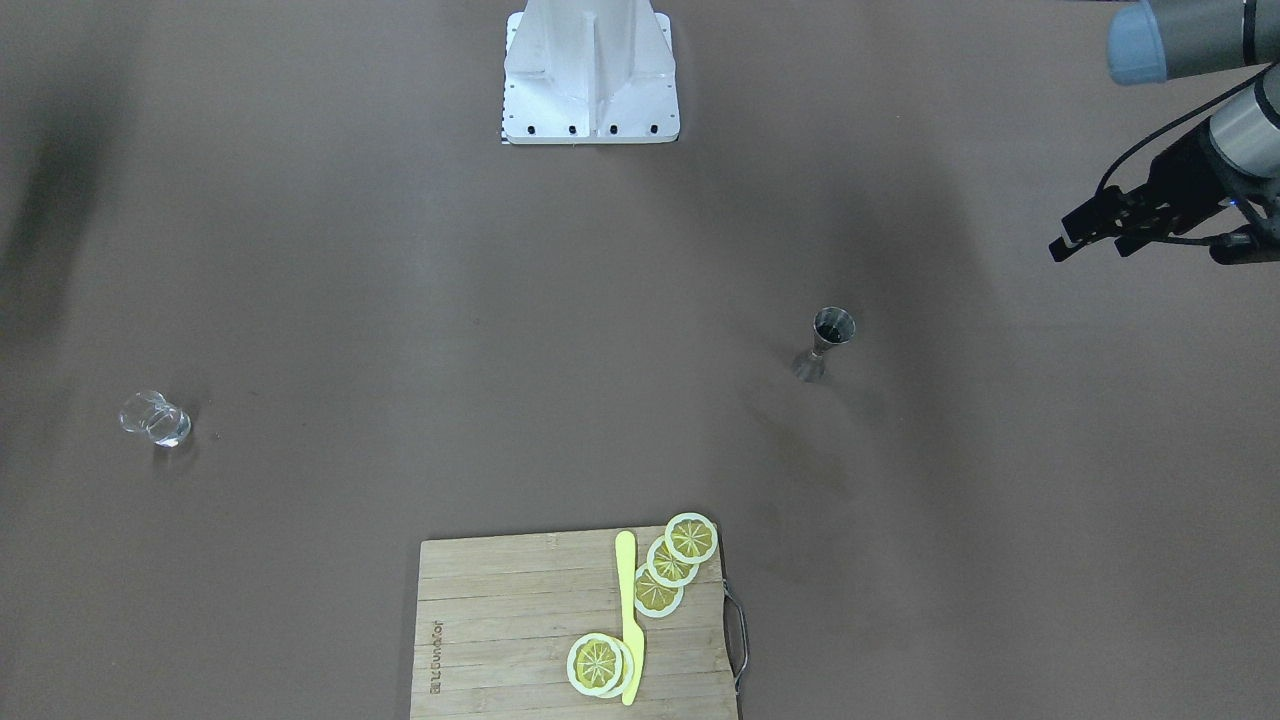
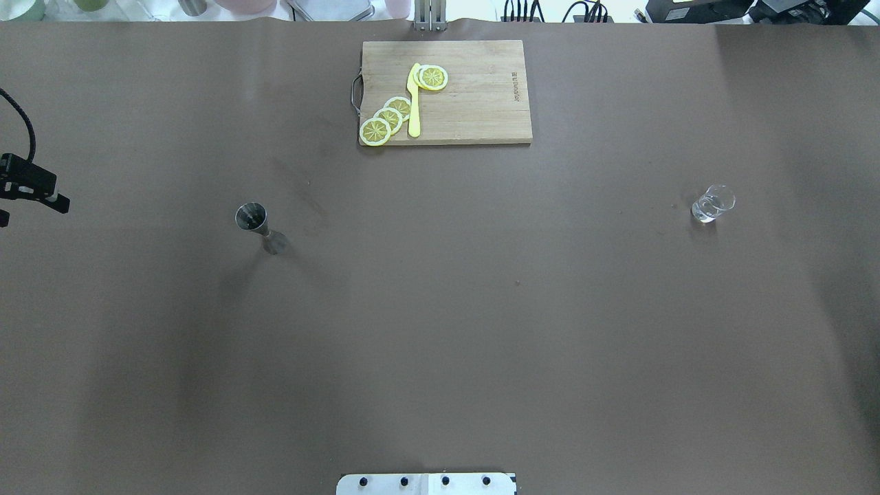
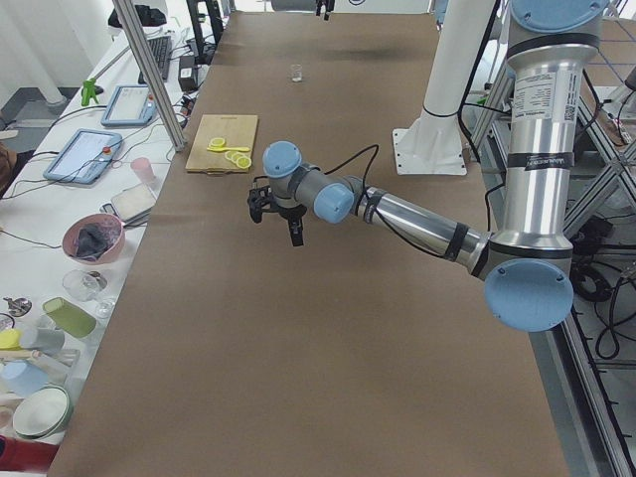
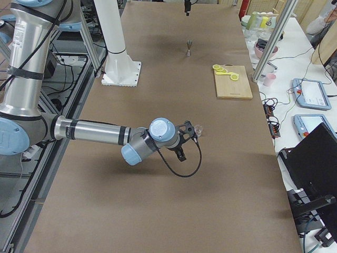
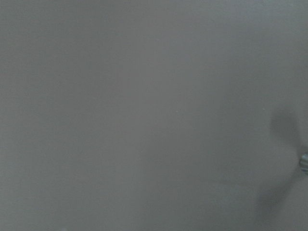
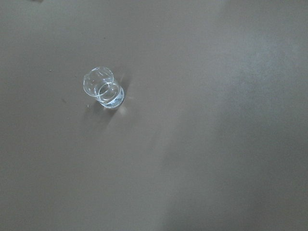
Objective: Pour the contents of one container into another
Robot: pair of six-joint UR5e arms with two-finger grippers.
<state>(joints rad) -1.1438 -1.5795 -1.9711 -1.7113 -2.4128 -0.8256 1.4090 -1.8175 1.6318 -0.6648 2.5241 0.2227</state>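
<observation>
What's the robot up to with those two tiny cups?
Nothing is being held yet. The metal jigger stands on the robot's left side, the clear glass far off on its right. The left gripper hangs empty off to the jigger's side, fingers apart. The right gripper is near the glass. No pouring has begun.

Table [image 1: 400,350] w/ brown cover: matt, smooth, paper-like, faint scuffs. Jigger [image 1: 828,340] — grey steel, soft sheen, darker inside. Glass [image 1: 155,418] clear, glossy, thick base catches light. Cutting board [image 1: 520,640] pale wood, planked grain, matt; thin metal wire handle [image 1: 745,640] on one edge. Knife [image 1: 628,620] yellow plastic, smooth. Lemon slices [image 1: 691,538] look plastic too, slightly shiny. Left arm [image 1: 1245,125] silvery metal tube, blue-grey caps; left gripper [image 1: 1090,240] — matt black. Base plate [image 1: 590,110] white-painted metal.
</observation>
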